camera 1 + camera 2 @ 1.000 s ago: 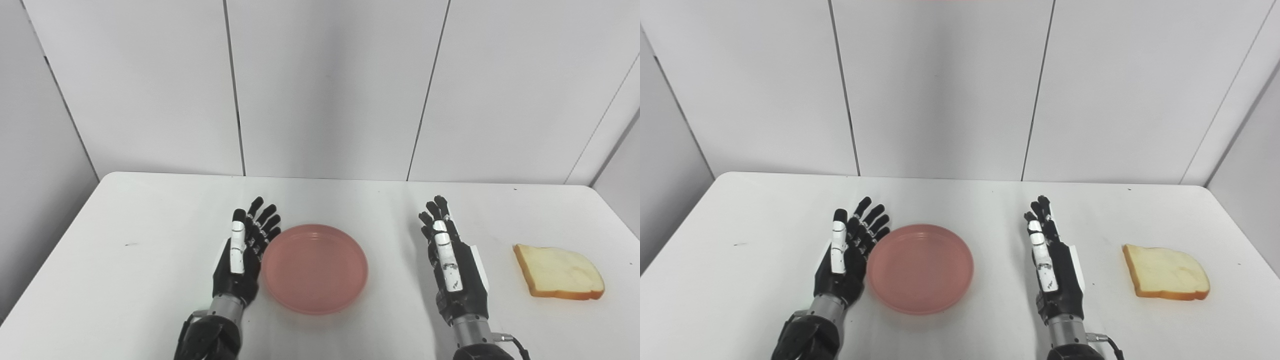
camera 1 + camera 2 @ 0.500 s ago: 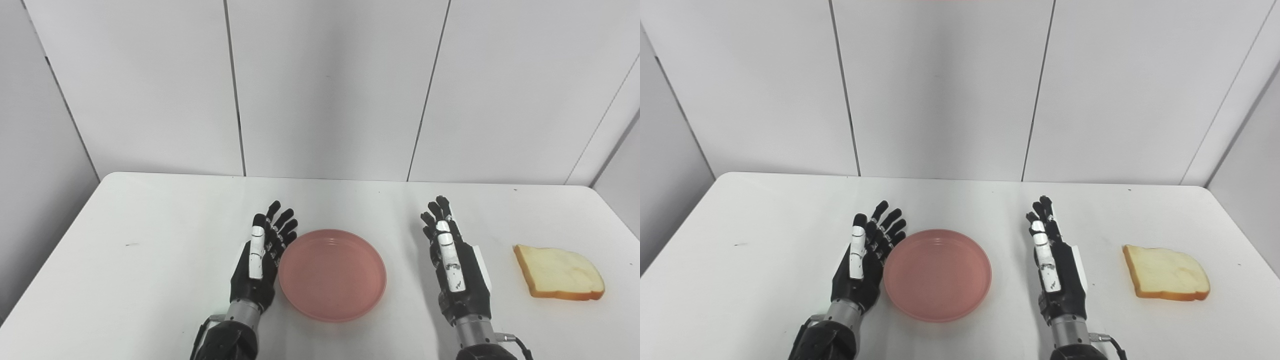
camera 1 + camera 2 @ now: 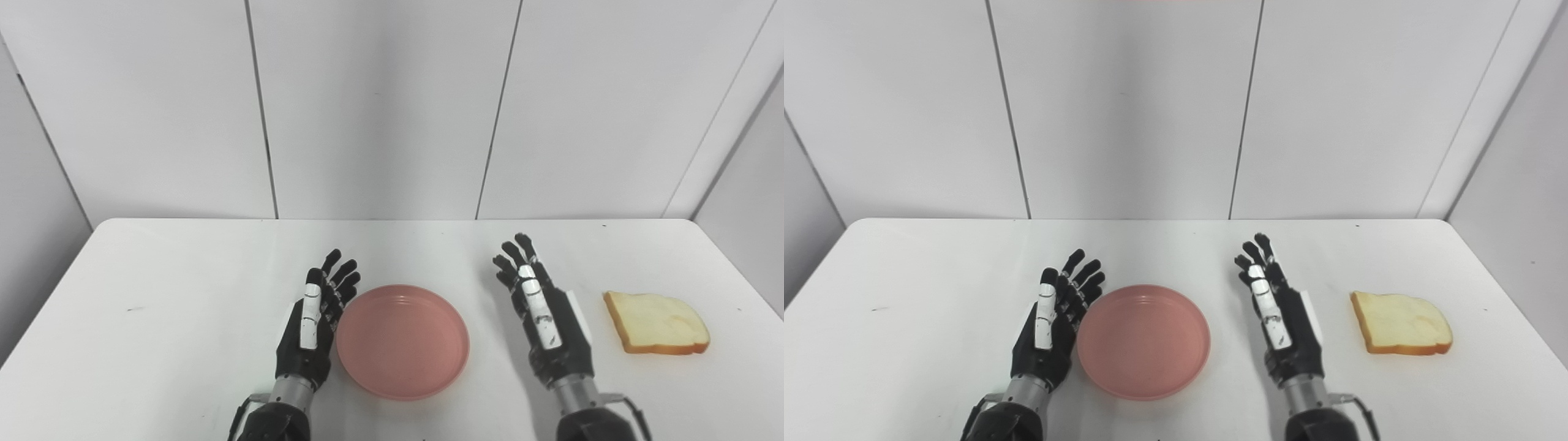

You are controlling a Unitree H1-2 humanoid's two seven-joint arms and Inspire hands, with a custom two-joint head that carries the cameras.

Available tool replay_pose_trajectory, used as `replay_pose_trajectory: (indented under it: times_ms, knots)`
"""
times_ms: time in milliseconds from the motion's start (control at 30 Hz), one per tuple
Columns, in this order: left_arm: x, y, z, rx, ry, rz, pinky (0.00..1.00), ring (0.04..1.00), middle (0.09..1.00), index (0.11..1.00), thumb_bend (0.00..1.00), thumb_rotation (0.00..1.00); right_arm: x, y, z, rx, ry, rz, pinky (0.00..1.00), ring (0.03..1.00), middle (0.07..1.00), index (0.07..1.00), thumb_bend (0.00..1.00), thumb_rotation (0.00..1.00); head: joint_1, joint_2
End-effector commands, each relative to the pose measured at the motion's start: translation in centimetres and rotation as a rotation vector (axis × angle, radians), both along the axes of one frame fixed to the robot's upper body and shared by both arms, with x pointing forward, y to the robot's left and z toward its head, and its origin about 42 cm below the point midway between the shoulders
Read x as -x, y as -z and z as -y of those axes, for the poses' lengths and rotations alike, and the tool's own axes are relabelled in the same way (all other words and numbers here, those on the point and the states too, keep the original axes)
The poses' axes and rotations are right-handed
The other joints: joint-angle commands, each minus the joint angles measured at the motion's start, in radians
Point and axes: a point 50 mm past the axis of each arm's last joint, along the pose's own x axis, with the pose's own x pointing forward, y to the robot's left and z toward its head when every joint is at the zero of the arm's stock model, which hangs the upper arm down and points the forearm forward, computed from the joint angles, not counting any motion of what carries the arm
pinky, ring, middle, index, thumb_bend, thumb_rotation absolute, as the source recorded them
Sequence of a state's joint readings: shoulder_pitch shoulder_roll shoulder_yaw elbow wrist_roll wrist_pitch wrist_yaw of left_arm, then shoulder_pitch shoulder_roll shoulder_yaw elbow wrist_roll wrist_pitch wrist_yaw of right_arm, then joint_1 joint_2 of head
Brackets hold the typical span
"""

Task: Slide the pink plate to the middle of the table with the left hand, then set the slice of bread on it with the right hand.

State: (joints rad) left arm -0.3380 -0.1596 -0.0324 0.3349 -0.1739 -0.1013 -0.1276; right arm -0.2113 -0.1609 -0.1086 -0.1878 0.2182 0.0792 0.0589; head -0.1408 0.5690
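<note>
A white table (image 3: 153,343) stands against a pale panelled wall (image 3: 380,104), and 2 robot arms come in from the near edge. The pink plate (image 3: 402,341) lies flat near the middle of the table, close to the near edge, with nothing on it.

The left hand (image 3: 312,324) stands on edge just beside the plate's left rim, palm turned toward the plate, its fingers (image 3: 337,275) stretched forward and slightly fanned. The hand is spread and grasps nothing; the side of the palm sits right against the rim, though whether it actually touches cannot be told from either view.

The right hand (image 3: 545,318) stands on edge to the right of the plate, apart from it, palm facing left toward the plate. Its fingers (image 3: 514,254) are extended and a little apart, and it grasps nothing.

The slice of bread (image 3: 656,323) lies flat on the table to the right of the right hand, near the table's right edge and well apart from the plate. Its crust runs along the near and left sides. The right hand stands between the bread and the plate, touching neither.
</note>
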Motion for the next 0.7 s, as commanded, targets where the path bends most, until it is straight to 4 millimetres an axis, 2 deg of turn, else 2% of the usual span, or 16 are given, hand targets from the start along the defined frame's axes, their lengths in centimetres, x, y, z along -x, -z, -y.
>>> replay_pose_trajectory:
  times_ms: [0, 167, 200, 233, 267, 300, 333, 467, 567, 667]
  knots:
    - [-0.5, -0.3, 0.1, -0.007, 0.009, 0.013, 0.95, 0.906, 0.899, 0.920, 0.77, 0.97, -0.8, -3.8, 0.4, 0.008, -0.030, 0.106, 0.85, 0.866, 0.895, 0.934, 0.70, 0.71, -0.033, 0.005]
    - [-0.8, -0.5, -0.4, -0.032, 0.023, 0.023, 0.98, 0.928, 0.919, 0.939, 0.76, 1.00, -0.9, -7.3, 3.7, 0.172, -0.013, 0.142, 0.82, 0.853, 0.872, 0.915, 0.72, 0.62, -0.093, 0.005]
    - [-0.8, -0.5, -0.6, -0.036, 0.024, 0.025, 0.98, 0.928, 0.920, 0.940, 0.75, 1.00, -0.9, -8.0, 4.3, 0.219, -0.014, 0.143, 0.82, 0.852, 0.872, 0.913, 0.72, 0.61, -0.128, 0.002]
    - [-0.8, -0.5, -0.7, -0.040, 0.025, 0.023, 0.98, 0.929, 0.920, 0.941, 0.75, 1.00, -0.8, -8.8, 5.2, 0.271, -0.020, 0.135, 0.82, 0.856, 0.880, 0.917, 0.70, 0.61, -0.133, 0.001]
    - [-0.9, -0.5, -0.8, -0.044, 0.025, 0.020, 0.98, 0.929, 0.920, 0.941, 0.75, 1.00, -0.8, -9.5, 5.9, 0.331, -0.017, 0.127, 0.84, 0.873, 0.898, 0.929, 0.70, 0.60, -0.168, -0.003]
    - [-0.9, -0.5, -0.9, -0.046, 0.026, 0.018, 0.98, 0.929, 0.920, 0.942, 0.75, 1.00, -0.7, -10.2, 6.7, 0.381, -0.009, 0.120, 0.84, 0.888, 0.913, 0.936, 0.71, 0.59, -0.168, -0.003]
    - [-0.9, -0.5, -1.1, -0.047, 0.025, 0.017, 0.98, 0.929, 0.920, 0.942, 0.75, 1.00, -0.7, -10.8, 7.4, 0.425, -0.001, 0.115, 0.84, 0.894, 0.919, 0.934, 0.72, 0.57, -0.199, -0.008]
    - [-1.1, -0.5, -1.6, -0.044, 0.024, 0.018, 0.96, 0.931, 0.925, 0.944, 0.75, 1.00, -1.0, -12.7, 10.2, 0.581, 0.009, 0.070, 0.85, 0.914, 0.932, 0.942, 0.77, 0.52, -0.250, -0.018]
    - [-1.3, -0.5, -2.0, -0.043, 0.018, 0.017, 0.95, 0.930, 0.927, 0.941, 0.75, 1.00, -1.1, -13.7, 12.1, 0.725, 0.037, 0.009, 0.84, 0.905, 0.920, 0.937, 0.83, 0.53, -0.263, -0.017]
    - [-1.3, -0.5, -2.2, -0.046, 0.017, 0.019, 0.93, 0.929, 0.932, 0.943, 0.76, 1.00, -1.0, -14.3, 13.6, 0.807, 0.047, -0.039, 0.84, 0.900, 0.911, 0.930, 0.84, 0.48, -0.265, -0.019]
